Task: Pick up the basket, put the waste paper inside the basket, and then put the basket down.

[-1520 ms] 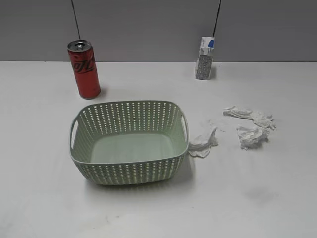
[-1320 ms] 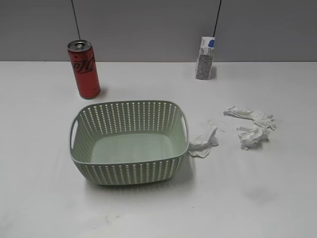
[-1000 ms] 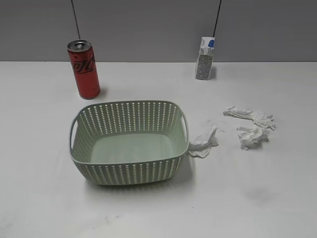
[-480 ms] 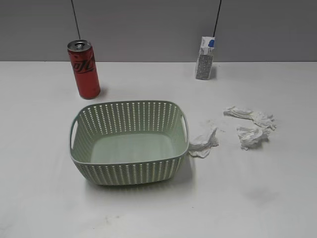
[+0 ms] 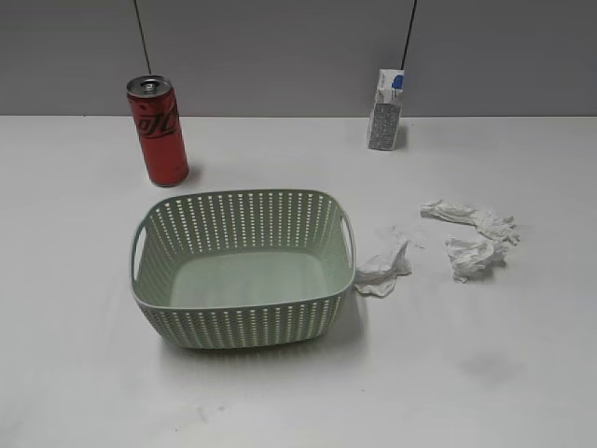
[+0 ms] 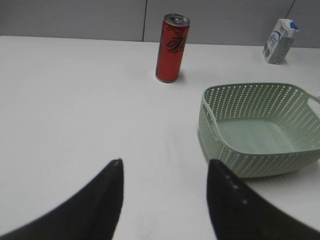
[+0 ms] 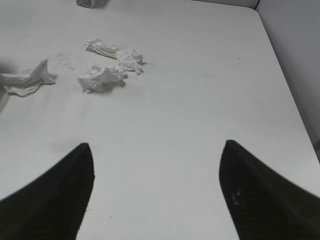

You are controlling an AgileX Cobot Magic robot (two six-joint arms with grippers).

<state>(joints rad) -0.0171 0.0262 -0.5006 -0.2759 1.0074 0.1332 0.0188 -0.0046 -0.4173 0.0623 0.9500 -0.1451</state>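
The pale sage-green basket [image 5: 241,271] stands empty on the white table, also in the left wrist view [image 6: 260,130] at the right. Three wads of white waste paper lie to its right: one touching the basket's right end [image 5: 382,269], two further right [image 5: 474,257] [image 5: 462,215]. They show in the right wrist view at the upper left [image 7: 25,80] [image 7: 100,76] [image 7: 117,51]. My left gripper [image 6: 164,162] is open and empty, left of and short of the basket. My right gripper [image 7: 156,146] is open and empty, short of the paper. Neither gripper shows in the exterior view.
A red soda can [image 5: 158,131] stands behind the basket at the back left, also in the left wrist view [image 6: 171,47]. A small white-and-grey carton [image 5: 385,110] stands at the back right. A grey wall runs behind the table; a wall borders the table's right side [image 7: 295,60].
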